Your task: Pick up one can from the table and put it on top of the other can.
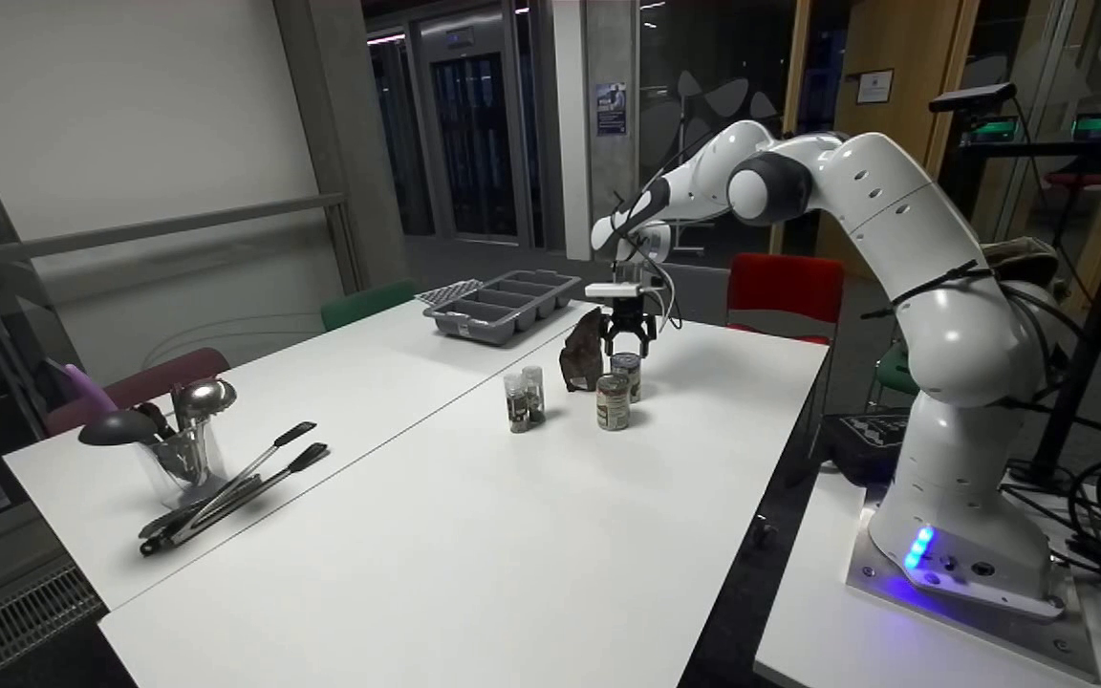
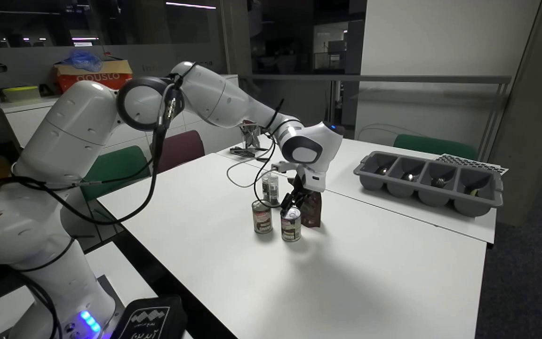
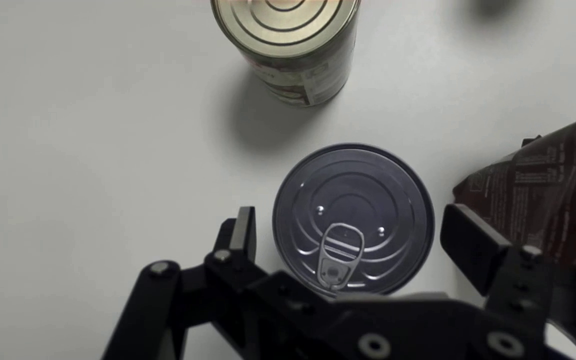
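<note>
Two cans stand upright on the white table. The ring-pull can has a dark lid with a tab and lies below my gripper. It also shows in both exterior views. The plain-lid can stands a short way from it, also in both exterior views. My gripper is open, its fingers on either side of the ring-pull can's lid with a gap on each side. In an exterior view the fingertips are near the height of its top.
A dark brown pouch stands close beside the right finger; it also shows in both exterior views. Two small jars stand nearby. A grey compartment tray, tongs and a utensil cup are farther off.
</note>
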`<state>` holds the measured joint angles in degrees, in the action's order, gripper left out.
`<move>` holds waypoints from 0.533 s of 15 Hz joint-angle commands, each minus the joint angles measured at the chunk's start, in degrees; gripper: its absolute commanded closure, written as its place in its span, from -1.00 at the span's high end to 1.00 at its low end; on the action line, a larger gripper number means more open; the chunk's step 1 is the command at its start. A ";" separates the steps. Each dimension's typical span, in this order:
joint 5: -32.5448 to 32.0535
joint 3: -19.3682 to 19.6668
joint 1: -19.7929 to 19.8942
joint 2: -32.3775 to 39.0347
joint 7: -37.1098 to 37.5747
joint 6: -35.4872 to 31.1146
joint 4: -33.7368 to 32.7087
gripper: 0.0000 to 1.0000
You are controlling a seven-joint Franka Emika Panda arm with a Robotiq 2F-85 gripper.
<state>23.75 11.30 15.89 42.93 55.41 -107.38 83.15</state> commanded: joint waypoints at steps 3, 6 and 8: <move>-0.24 -0.35 0.41 -1.23 -1.33 1.06 1.14 1.00; -0.11 -0.42 0.47 -0.97 -1.36 0.96 0.92 1.00; -0.08 -0.42 0.48 -0.90 -1.36 0.87 0.87 1.00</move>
<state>23.75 11.30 15.88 42.97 55.32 -107.38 83.25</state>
